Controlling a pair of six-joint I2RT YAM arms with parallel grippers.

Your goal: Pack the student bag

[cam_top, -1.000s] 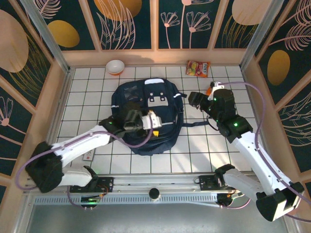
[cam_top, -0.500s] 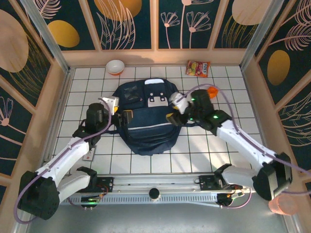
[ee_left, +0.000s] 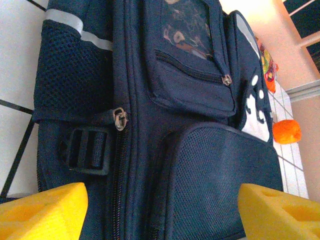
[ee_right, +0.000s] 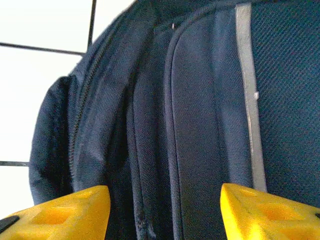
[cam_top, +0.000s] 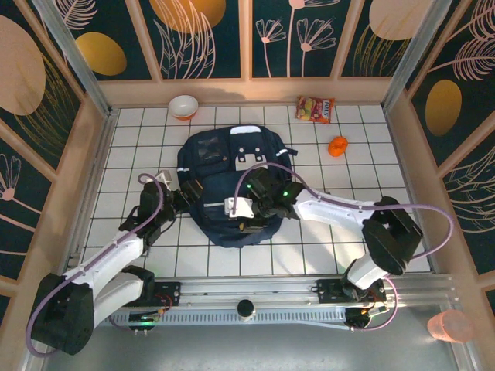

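Since the earlier frames, the right end effector [ee_right: 165, 212] has been swung from the right flank of the student bag [cam_top: 232, 174] onto its near part, while the left end effector [ee_left: 160, 215] has been drawn back to the bag's left side. The bag is laid flat at the middle of the desk [cam_top: 131, 147], front upward, top toward the near edge. Both end effectors are seen released, fingers spread with nothing clamped; navy fabric and seams are framed between them. Such flanking is judged to serve steadying the bag and reaching a zip pull [ee_left: 119, 119], since the zips appear closed. An orange object [cam_top: 337, 146] and a snack packet [cam_top: 315, 109] are left toward the far right corner, a bowl [cam_top: 183, 106] at the far edge, presumably awaiting packing.
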